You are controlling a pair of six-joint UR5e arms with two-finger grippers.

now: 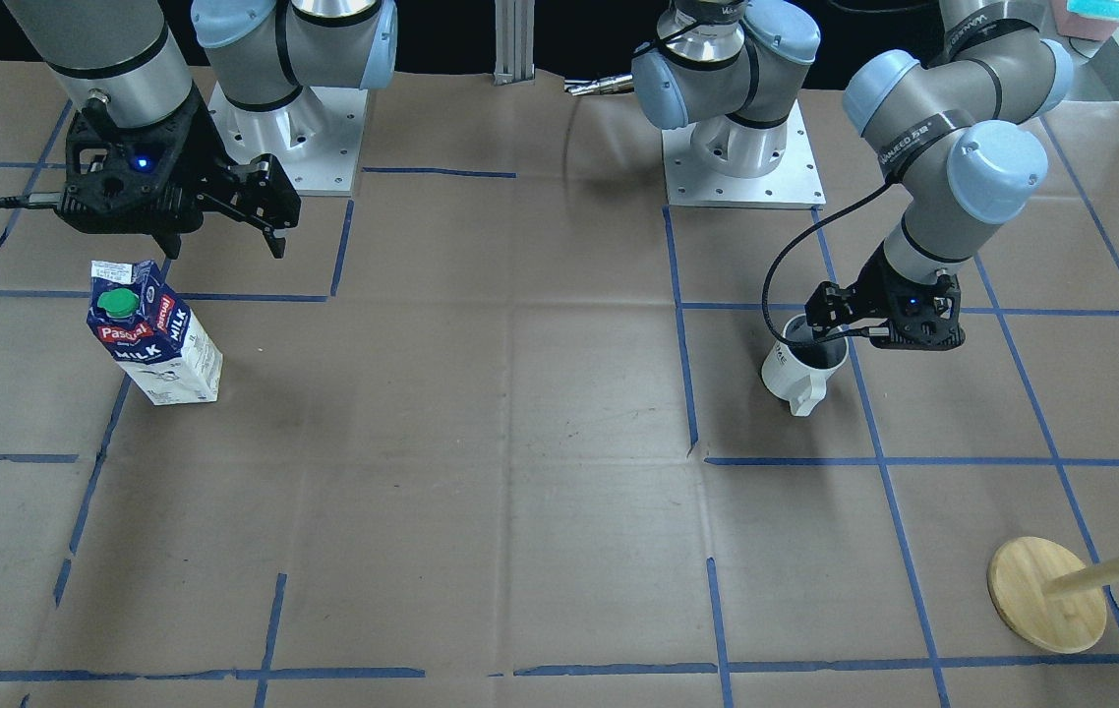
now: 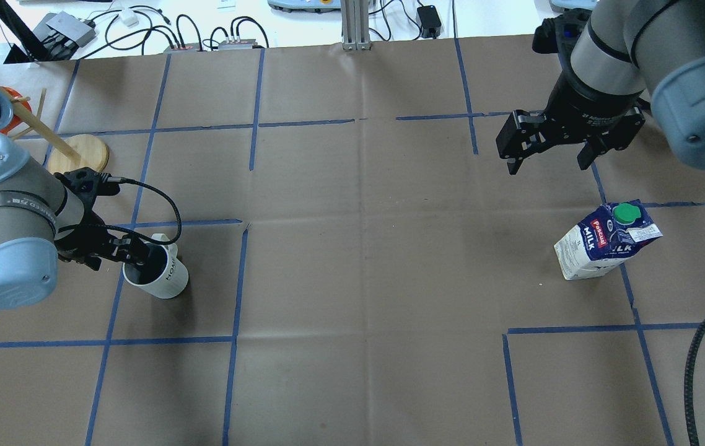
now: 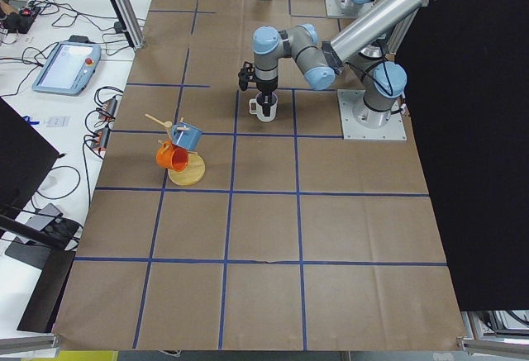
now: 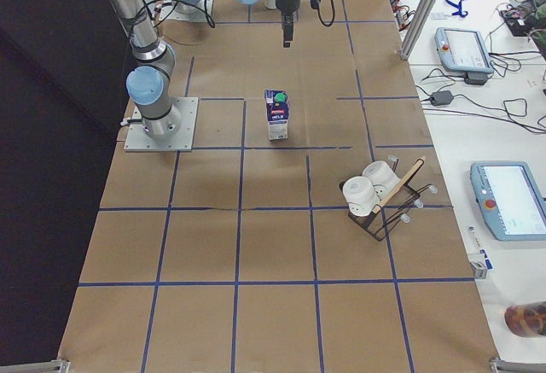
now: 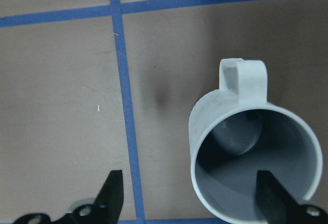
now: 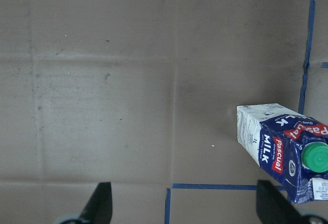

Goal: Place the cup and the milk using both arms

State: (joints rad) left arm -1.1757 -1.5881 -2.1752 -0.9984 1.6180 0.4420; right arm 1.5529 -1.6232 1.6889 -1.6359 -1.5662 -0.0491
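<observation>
Two arms: a left arm (image 2: 5, 210) and a right arm (image 2: 637, 49) are seen over a table (image 1: 520, 442) that is covered with brown paper and divided by blue tape lines (image 1: 682, 324).
cup (image 2: 166, 282): it is stood upright on the table at the robot's left side, inside one taped square. Its handle is turned away from the robot, toward the operators' side. Small dark lettering is seen on its white side, and the inside is dark grey.
left gripper (image 5: 188, 178): the fingers are kept apart. One finger is found inside the cup and the other outside it, so that the cup's wall is between them. The wall is not pressed; a gap is seen on both sides of it.
milk (image 2: 600, 248): the carton is stood upright on the table at the robot's right side, with the green cap on top. Its base is just beside a blue tape line. It is touched by nothing.
right gripper (image 2: 549, 162): the fingers are spread wide and nothing is held. It is kept high above the table, well apart from the milk. In the right wrist view the carton is seen at the lower right corner, outside the span of the fingers.
wooden rack (image 1: 1046, 590): it is placed near the table's edge on the robot's left. A blue cup (image 3: 187, 137) and an orange cup (image 3: 170, 158) are hung on it.
</observation>
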